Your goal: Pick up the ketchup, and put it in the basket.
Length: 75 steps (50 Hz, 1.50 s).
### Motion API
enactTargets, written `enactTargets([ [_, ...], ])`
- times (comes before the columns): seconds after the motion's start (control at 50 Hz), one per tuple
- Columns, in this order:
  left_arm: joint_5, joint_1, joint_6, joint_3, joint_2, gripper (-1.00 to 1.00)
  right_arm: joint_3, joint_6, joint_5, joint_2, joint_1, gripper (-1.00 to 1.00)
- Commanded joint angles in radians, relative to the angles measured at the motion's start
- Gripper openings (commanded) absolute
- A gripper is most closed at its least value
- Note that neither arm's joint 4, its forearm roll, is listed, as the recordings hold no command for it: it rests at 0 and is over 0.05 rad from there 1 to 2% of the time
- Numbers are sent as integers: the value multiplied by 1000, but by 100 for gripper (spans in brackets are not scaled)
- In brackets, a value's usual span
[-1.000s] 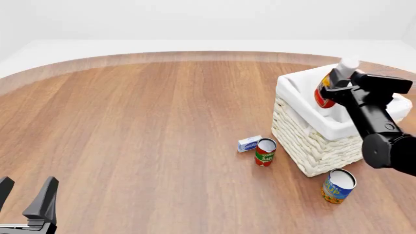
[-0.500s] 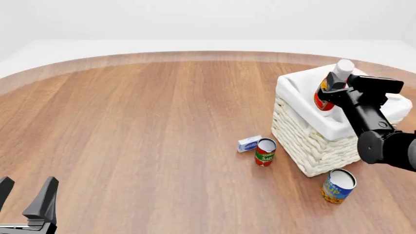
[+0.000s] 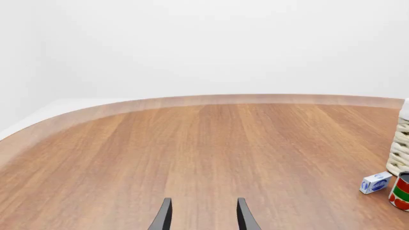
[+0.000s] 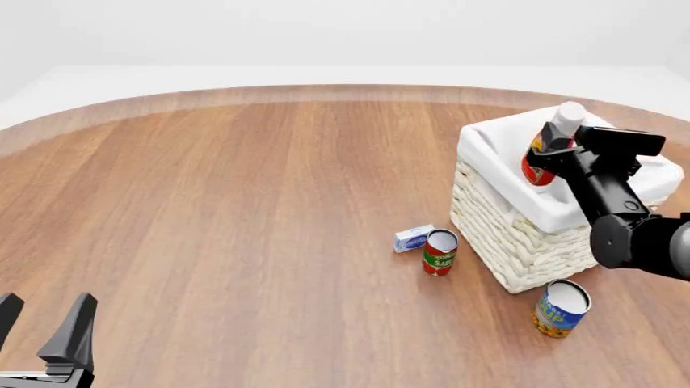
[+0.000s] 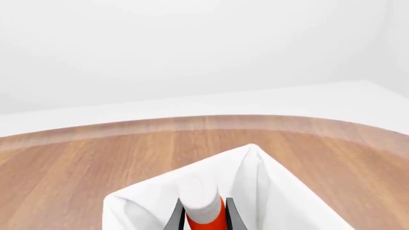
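Note:
The ketchup, a small red bottle with a white cap, hangs over the inside of the basket at the right of the table. My right gripper is shut on its neck. In the right wrist view the ketchup sits between the two dark fingertips, with the basket's white liner all around it. Its lower half is in plain view inside the basket. My left gripper stands open at the near left corner, far from the basket; in the left wrist view my left gripper holds nothing.
A red-and-green can and a small blue-and-white box stand just left of the basket. A blue-and-yellow can stands in front of it. The can and box also show in the left wrist view.
My right gripper has carried the ketchup a little lower and further over the basket. The left arm has not moved.

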Motion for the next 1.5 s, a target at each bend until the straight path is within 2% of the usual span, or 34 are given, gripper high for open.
enactTargets([
  [0.02, 0, 0, 0, 0, 0, 100, 1, 8, -7, 15, -6, -100],
  [0.72, 0, 0, 0, 0, 0, 100, -13, 7, 12, 22, -14, -100],
  [0.74, 0, 0, 0, 0, 0, 100, -13, 7, 12, 22, -14, 100],
  [1.5, 0, 0, 0, 0, 0, 100, 11, 25, -8, 12, -21, 100],
])
